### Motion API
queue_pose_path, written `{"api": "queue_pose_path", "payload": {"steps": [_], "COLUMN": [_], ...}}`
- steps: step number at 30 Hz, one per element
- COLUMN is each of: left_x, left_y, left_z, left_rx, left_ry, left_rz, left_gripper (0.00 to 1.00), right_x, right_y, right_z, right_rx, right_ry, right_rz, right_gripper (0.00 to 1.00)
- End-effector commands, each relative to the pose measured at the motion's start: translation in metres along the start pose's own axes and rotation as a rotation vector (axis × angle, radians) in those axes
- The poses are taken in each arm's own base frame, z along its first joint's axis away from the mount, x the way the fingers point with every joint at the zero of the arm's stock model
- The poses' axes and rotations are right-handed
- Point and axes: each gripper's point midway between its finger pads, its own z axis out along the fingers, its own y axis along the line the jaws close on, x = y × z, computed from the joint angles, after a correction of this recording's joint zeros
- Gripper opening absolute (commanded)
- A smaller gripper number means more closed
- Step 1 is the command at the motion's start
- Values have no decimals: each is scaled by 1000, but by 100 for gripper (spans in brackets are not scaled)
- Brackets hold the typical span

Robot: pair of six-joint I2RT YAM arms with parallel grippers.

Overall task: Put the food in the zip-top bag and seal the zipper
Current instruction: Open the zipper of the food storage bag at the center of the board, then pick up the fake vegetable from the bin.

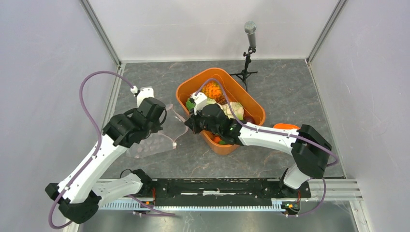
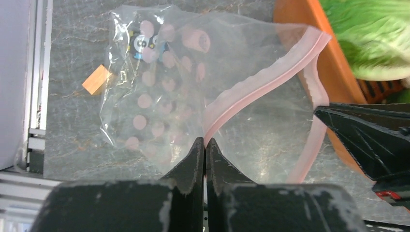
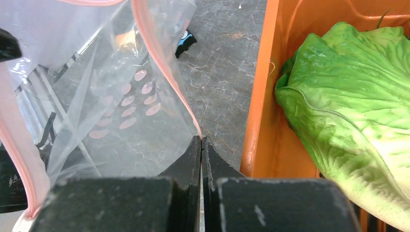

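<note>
The clear zip-top bag (image 1: 153, 141) lies left of the orange basket, its mouth pulled apart between my two grippers. In the left wrist view my left gripper (image 2: 205, 141) is shut on one lip of the pink zipper (image 2: 263, 87). The right gripper (image 3: 200, 138) is shut on the other lip of the zipper (image 3: 159, 63), beside the basket wall. From above, the left gripper (image 1: 164, 117) and right gripper (image 1: 189, 124) face each other across the mouth. The food sits in the basket: green cabbage (image 3: 348, 96), orange pineapple (image 1: 212, 90), pale cauliflower (image 1: 235, 109). I see no food in the bag.
The orange slotted basket (image 1: 189, 87) stands mid-table, right of the bag. A microphone on a small tripod (image 1: 250, 44) stands behind it. An orange piece (image 1: 285, 126) lies by the right arm. A small orange tag (image 2: 96, 79) lies under the bag's far end.
</note>
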Motion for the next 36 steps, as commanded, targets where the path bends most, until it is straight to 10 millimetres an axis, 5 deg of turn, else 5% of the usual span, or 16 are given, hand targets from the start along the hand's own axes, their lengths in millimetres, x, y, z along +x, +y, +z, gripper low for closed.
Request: {"api": "queue_pose_path", "payload": {"steps": [1,6,9,12,16,22,28,32,36], "left_x": [12,20,18,18,19,21,22,21,21], "left_y": [10,25,29,22,18,-3,-5,-4,-5], "left_z": [6,8,7,9,13,19,24,25,25], "left_rx": [-72,-139,-140,-98,-86,25,19,14,20], "left_ry": [60,65,31,26,20,-5,-10,-17,-17], "left_rz": [97,104,91,88,67,20,19,28,33], "left_gripper": [2,2,2,2,2,2,2,2,2], "right_x": [-16,-22,-31,-32,-26,-39,-57,-67,-82], "right_y": [11,-6,6,14,-2,38,53,43,8], "right_z": [0,9,6,6,8,-7,-26,-38,-50], "right_rx": [-49,11,-79,-125,-40,-252,-321,-277,-153], "right_ry": [-15,34,13,23,67,24,-35,-73,-119], "right_rz": [-50,-87,-112,-123,-147,-145,-147,-177,-210], "right_gripper": [0,0,0,0,0,16,28,37,52]}}
